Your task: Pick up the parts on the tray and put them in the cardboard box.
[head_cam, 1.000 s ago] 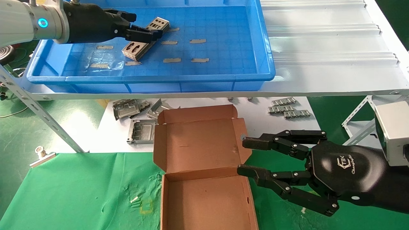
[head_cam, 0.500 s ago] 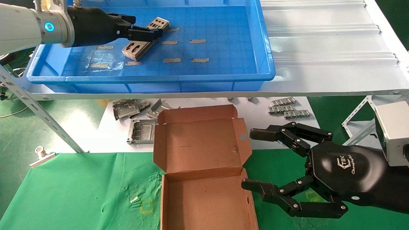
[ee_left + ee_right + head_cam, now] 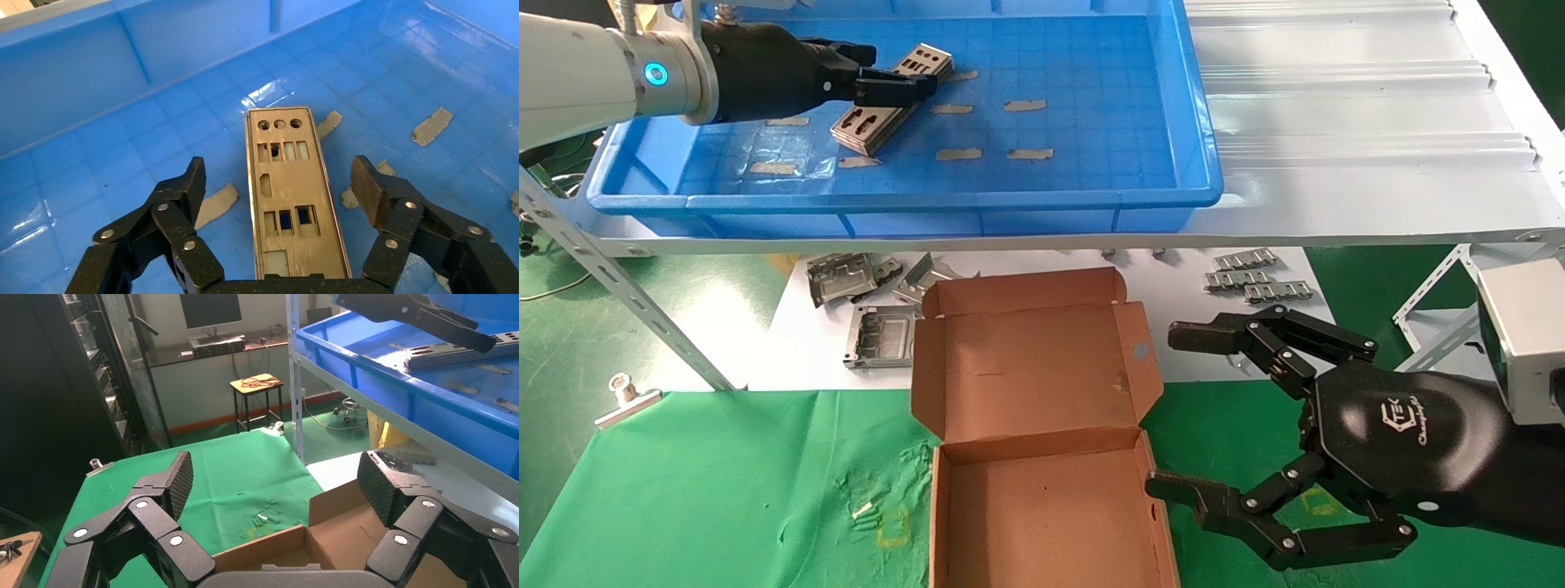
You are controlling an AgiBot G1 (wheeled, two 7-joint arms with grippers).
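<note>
Upper left, left pincer [image 3: 278, 184] is straddling the parts [image 3: 287, 190], fingers apart, readying a grasp; right pincer [image 3: 1185, 412] waiting, splayed.

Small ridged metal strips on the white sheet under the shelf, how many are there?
3 ridged strips, clustered right of the cardboard box: one farthest back, one in the middle, one nearest. The shelf edge may hide others.
</note>
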